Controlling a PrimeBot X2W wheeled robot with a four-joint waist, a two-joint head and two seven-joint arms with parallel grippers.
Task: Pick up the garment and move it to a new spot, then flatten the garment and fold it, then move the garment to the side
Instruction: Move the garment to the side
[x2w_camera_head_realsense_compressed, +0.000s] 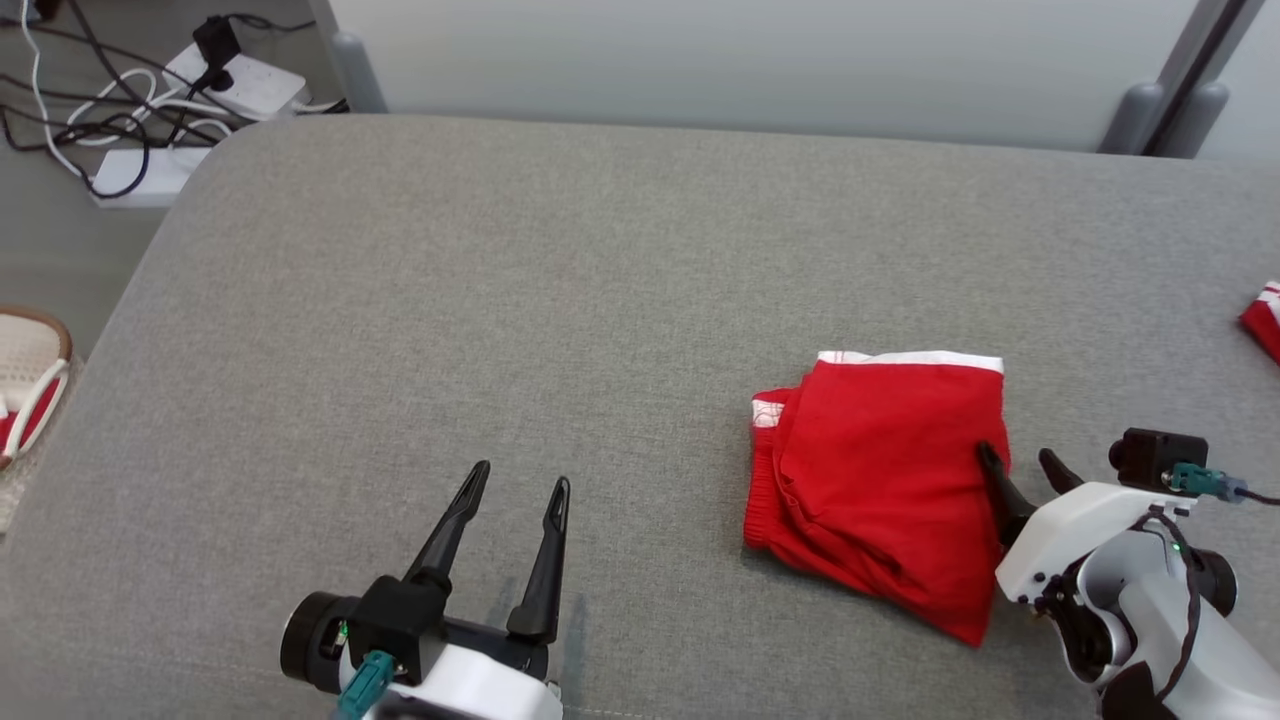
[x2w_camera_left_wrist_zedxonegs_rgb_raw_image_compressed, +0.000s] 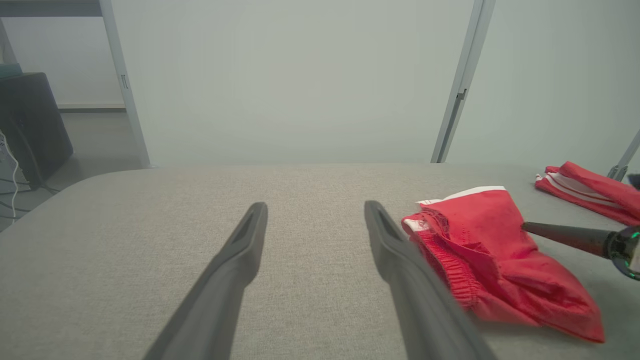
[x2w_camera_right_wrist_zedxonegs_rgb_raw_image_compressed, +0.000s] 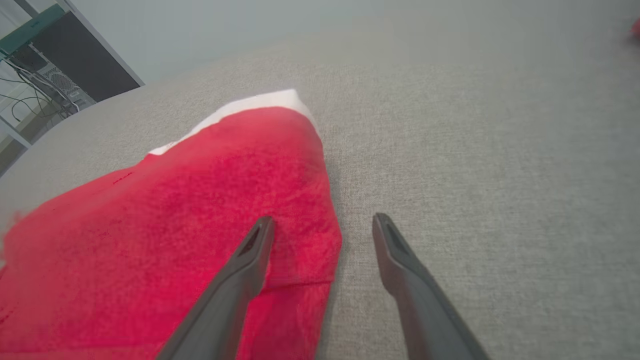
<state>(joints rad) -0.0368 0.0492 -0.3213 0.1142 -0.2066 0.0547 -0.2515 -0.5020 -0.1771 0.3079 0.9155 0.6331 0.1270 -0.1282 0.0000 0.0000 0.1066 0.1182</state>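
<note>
**Grey padded surface with two red pieces on it**

You are looking at a wide surface (x2w_camera_head_realsense_compressed: 400, 300) covered in grey woven cloth, with a rounded corner far off to the left of the garment. The folded red garment (x2w_camera_head_realsense_compressed: 880, 480) lies flat on that cloth. A white band runs along its far edge, a ribbed hem along its left side, and its near right corner tapers to a point. To its right and farther back, well apart from it, you will see a second red piece with white stripes (x2w_camera_head_realsense_compressed: 1262, 320), cut off by the picture's edge. To the garment's left and nearer, faint shadows of the left gripper's fingers fall on the cloth.
</note>
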